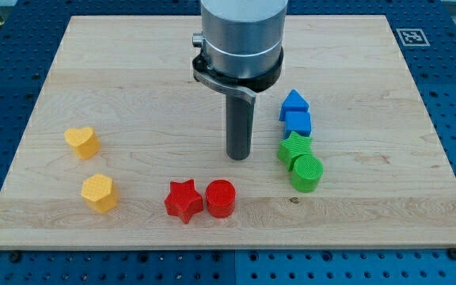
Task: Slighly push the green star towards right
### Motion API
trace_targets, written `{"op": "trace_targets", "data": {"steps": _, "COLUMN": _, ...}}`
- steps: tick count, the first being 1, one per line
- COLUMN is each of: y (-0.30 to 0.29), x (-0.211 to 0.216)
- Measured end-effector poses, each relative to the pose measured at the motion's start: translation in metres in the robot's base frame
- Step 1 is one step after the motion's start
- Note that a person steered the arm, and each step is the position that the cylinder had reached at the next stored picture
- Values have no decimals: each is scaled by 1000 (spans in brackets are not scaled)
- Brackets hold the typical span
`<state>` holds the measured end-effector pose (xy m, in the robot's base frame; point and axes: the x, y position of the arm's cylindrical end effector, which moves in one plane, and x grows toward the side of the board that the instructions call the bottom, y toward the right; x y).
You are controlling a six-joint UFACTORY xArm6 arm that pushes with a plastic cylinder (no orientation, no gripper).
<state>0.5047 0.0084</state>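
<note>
The green star (294, 148) lies on the wooden board (133, 95) at the view's right of centre. A green cylinder (306, 172) touches it just below. My tip (238, 156) stands on the board to the view's left of the green star, with a gap of nearly a full block width between them. The rod hangs from the grey arm body at the view's top centre.
A blue triangle (294, 102) and a blue cube (298, 123) sit just above the green star, the cube touching it. A red star (184, 200) and red cylinder (220, 198) lie below my tip. A yellow heart (81, 142) and yellow hexagon (99, 192) lie at the left.
</note>
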Motion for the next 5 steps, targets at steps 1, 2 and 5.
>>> {"op": "trace_targets", "data": {"steps": 1, "y": 1, "x": 7}}
{"op": "trace_targets", "data": {"steps": 2, "y": 1, "x": 8}}
{"op": "trace_targets", "data": {"steps": 5, "y": 2, "x": 8}}
